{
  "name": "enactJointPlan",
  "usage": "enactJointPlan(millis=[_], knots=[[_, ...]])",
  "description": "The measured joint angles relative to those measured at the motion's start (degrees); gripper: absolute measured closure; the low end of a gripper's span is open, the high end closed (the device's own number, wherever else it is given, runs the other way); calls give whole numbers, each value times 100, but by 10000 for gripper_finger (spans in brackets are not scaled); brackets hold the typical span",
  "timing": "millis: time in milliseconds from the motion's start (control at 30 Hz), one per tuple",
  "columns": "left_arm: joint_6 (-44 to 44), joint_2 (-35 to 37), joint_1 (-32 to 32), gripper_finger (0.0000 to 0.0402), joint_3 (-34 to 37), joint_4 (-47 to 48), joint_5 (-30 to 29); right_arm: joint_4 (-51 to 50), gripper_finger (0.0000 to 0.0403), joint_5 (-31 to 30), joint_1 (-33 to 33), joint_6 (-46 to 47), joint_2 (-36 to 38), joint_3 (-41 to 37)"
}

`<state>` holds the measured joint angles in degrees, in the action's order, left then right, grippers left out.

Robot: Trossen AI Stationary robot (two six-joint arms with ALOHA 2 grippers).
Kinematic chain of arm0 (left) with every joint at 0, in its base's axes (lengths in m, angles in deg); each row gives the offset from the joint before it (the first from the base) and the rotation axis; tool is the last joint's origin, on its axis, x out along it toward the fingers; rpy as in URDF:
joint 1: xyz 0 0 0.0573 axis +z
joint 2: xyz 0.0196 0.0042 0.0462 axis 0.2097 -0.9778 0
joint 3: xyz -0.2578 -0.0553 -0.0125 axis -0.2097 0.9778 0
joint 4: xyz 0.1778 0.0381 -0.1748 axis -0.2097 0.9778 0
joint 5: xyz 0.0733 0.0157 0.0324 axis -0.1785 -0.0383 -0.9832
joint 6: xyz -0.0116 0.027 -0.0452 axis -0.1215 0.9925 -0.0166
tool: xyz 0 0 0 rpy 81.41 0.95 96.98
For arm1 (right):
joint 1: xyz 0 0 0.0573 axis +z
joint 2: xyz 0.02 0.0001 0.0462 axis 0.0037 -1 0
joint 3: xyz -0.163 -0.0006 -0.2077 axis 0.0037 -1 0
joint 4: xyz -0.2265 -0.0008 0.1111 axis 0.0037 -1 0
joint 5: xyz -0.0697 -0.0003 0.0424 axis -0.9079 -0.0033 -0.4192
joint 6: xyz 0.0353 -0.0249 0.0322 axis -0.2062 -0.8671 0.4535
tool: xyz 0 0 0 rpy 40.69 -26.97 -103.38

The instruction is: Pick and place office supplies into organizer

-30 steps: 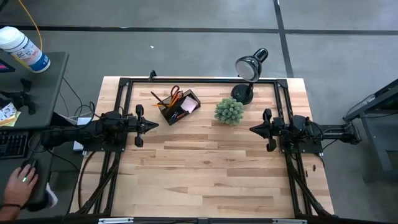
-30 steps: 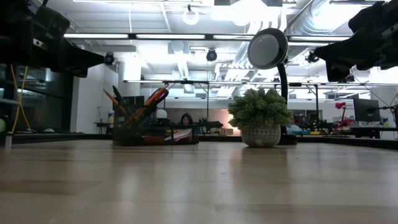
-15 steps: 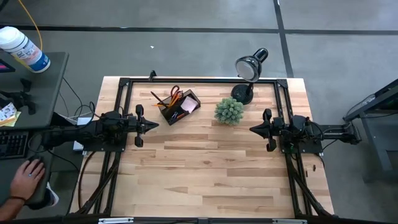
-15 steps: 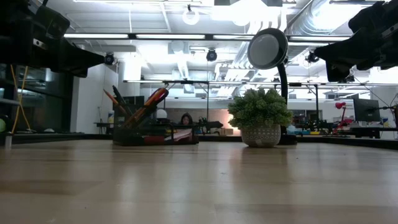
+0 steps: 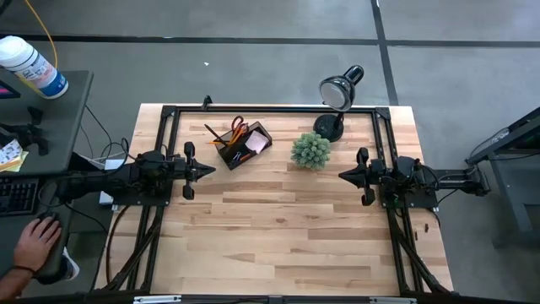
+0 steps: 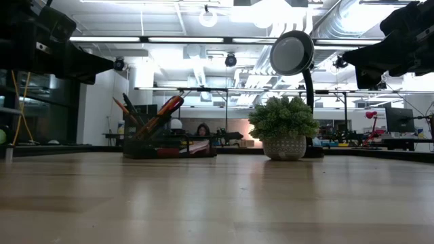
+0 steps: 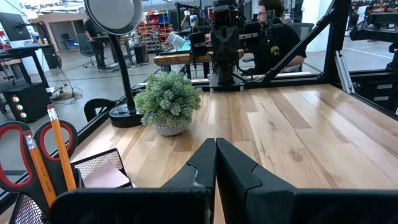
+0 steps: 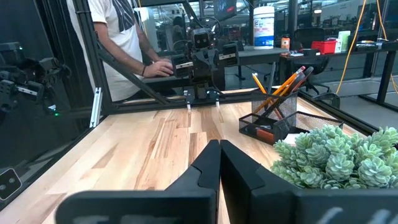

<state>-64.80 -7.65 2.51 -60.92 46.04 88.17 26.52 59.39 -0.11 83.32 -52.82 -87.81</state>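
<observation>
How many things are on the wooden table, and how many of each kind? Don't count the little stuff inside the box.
Organizer: 1
Plant: 1
Desk lamp: 1
Robot arms over the table: 2, the left gripper and the right gripper, both with jaws shut and holding nothing
Total: 3 things on the table, plus 2 arms

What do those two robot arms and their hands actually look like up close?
Both arms are matte black, built of chunky jointed segments with black cables trailing back to the frame. Each ends in a hand with two flat, wedge-shaped black fingers: the left hand and right hand look like matching pointed beaks. No coloured markings show on either.
</observation>
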Motion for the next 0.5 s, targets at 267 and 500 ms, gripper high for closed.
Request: enactJointPlan(millis=[267, 500], knots=[[0, 0, 0, 401, 0, -2, -1, -2, 401, 0, 0, 0, 2, 2], [0, 0, 0, 401, 0, -1, 0, 0, 397, 0, 1, 2, 0, 1]])
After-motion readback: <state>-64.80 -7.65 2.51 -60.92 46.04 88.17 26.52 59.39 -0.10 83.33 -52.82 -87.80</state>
